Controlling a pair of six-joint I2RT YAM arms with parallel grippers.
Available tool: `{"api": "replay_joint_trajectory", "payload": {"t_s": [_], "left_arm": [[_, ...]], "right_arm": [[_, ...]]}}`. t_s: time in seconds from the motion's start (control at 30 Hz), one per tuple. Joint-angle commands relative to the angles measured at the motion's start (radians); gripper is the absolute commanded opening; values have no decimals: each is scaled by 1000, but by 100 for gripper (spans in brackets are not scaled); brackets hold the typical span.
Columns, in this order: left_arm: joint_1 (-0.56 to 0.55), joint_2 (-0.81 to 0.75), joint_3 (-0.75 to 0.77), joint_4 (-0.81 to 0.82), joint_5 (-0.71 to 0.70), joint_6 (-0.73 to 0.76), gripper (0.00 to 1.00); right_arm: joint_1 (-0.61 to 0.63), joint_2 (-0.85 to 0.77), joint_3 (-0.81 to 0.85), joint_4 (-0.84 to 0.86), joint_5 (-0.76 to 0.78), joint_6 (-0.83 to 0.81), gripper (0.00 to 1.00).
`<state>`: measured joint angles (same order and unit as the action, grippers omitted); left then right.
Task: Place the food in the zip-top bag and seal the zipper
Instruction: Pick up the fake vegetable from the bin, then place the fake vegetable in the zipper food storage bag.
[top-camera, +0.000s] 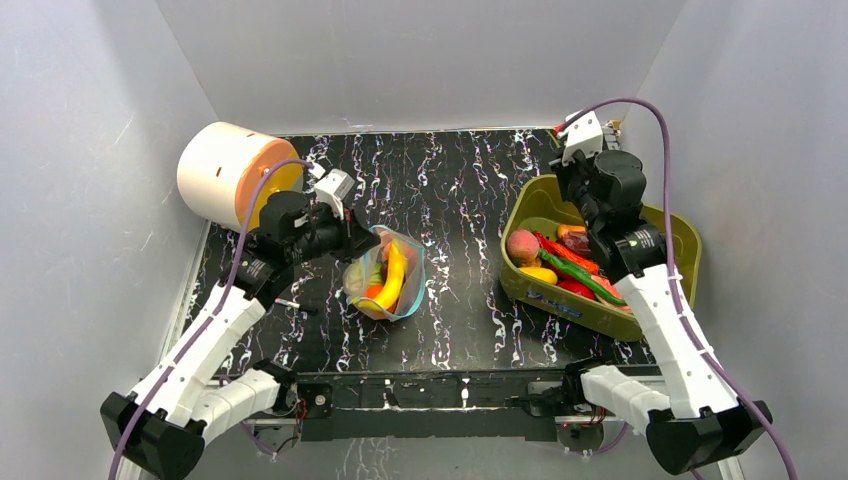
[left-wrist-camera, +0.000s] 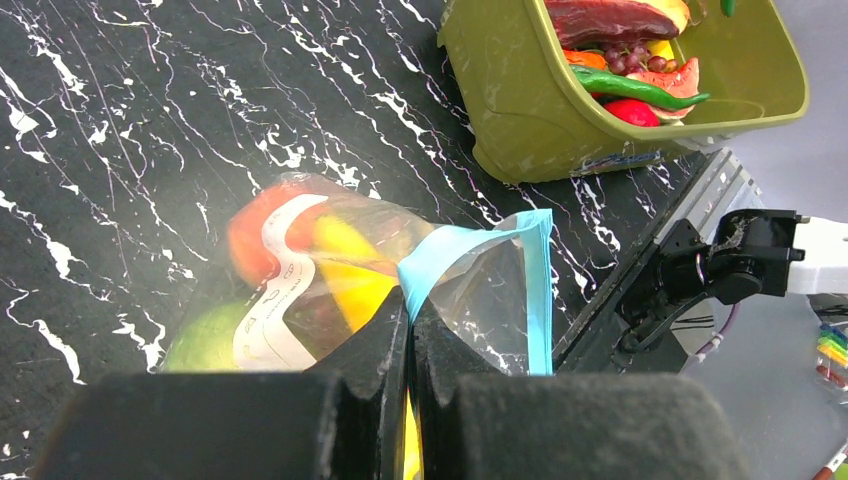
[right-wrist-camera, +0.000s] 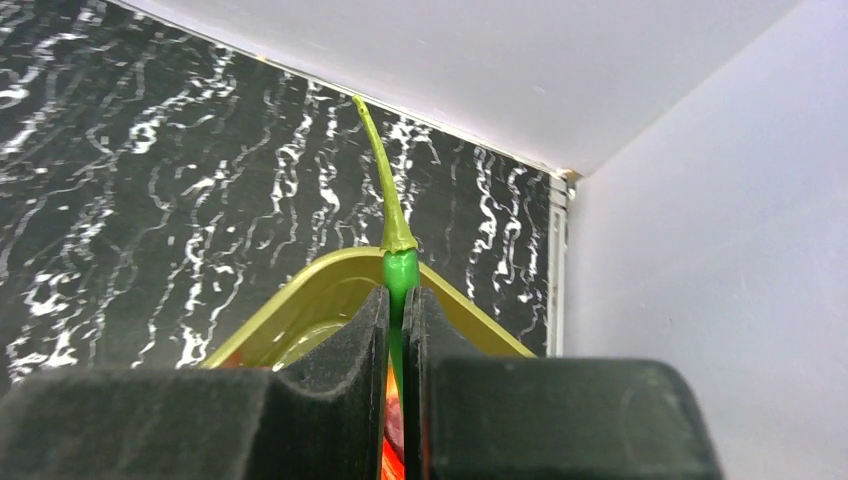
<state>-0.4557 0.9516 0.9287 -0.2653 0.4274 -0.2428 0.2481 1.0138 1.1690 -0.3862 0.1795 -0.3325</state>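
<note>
black marble-patterned tabletop (top-camera: 450, 200) with white veining, boxed in by pale grey walls. left of its middle sits the clear, crinkly plastic zip-top bag (top-camera: 385, 275), holding a yellow toy banana (top-camera: 395, 272), a red-orange piece (left-wrist-camera: 250, 235) and a green piece (left-wrist-camera: 205, 340). the left gripper (left-wrist-camera: 410, 312) has its fingers pressed together on the bag's light blue press-seal zipper strip (left-wrist-camera: 541, 290) — the strip folds over right at the fingertips. to the right sits an olive-green plastic bin (top-camera: 530, 208) with more toy food: a pink-red peach (top-camera: 522, 245), a long green pepper (top-camera: 580, 272) and some red pieces. the right gripper (right-wrist-camera: 400, 297) hangs over the bin's far end, pinched on a green-stemmed pepper (right-wrist-camera: 397, 250) — thin stem tip curving upward, red-orange showing low between the fingers. a cream-and-orange cylinder (top-camera: 235, 175) lies on its side in the far left corner.
</note>
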Motion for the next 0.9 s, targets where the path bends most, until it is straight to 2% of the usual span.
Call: {"api": "replay_joint_trajectory", "payload": {"t_s": [0.0,0.3,0.5,0.67,0.87], "left_arm": [[-3,26,55,85,20,-32,0],[-3,101,116,94,120,26,0],[-4,128,146,60,156,21,0],[-3,115,128,101,199,-4,0],[-4,134,120,97,240,-4,0]], "right_arm": [[5,-56,44,61,-174,3,0],[8,-132,-12,185,-688,53,0],[12,-164,-52,272,-924,40,0],[26,-175,-119,448,-1184,119,0],[79,-214,-186,675,-1372,193,0]]}}
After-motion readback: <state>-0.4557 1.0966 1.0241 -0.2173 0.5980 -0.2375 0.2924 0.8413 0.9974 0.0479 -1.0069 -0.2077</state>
